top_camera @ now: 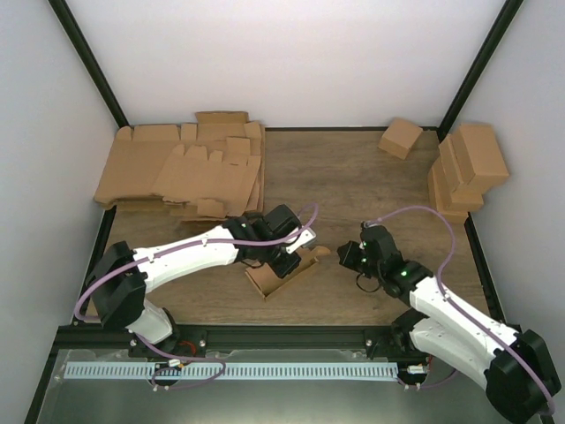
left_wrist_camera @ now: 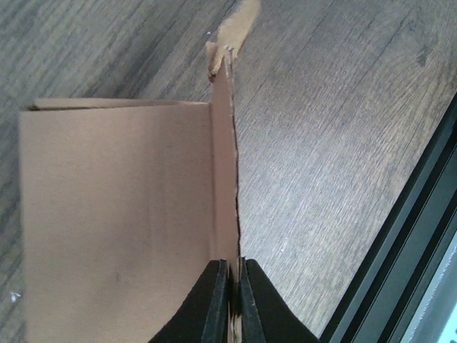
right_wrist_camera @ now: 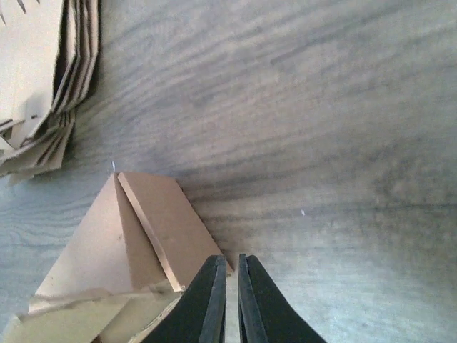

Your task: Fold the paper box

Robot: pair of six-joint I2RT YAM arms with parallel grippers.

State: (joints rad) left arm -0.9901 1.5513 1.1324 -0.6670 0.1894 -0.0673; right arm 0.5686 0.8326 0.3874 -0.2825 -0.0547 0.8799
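The paper box (top_camera: 281,276), a partly folded brown cardboard piece, lies on the wooden table between the two arms. My left gripper (top_camera: 297,256) is shut on its upright wall. In the left wrist view the thin wall edge (left_wrist_camera: 227,164) runs straight into the gripper (left_wrist_camera: 232,266), and a broad panel (left_wrist_camera: 114,214) spreads to the left. My right gripper (top_camera: 348,257) sits just right of the box, apart from it. In the right wrist view this gripper (right_wrist_camera: 232,261) is shut with only bare table behind the slit, and the box's slanted flap (right_wrist_camera: 161,221) lies just left of the fingers.
A pile of flat cardboard blanks (top_camera: 185,168) fills the back left corner, and its edge (right_wrist_camera: 43,86) shows in the right wrist view. Folded boxes (top_camera: 468,168) are stacked at the back right, with one loose box (top_camera: 400,137) beside them. The black table frame (left_wrist_camera: 400,250) runs close by the left gripper.
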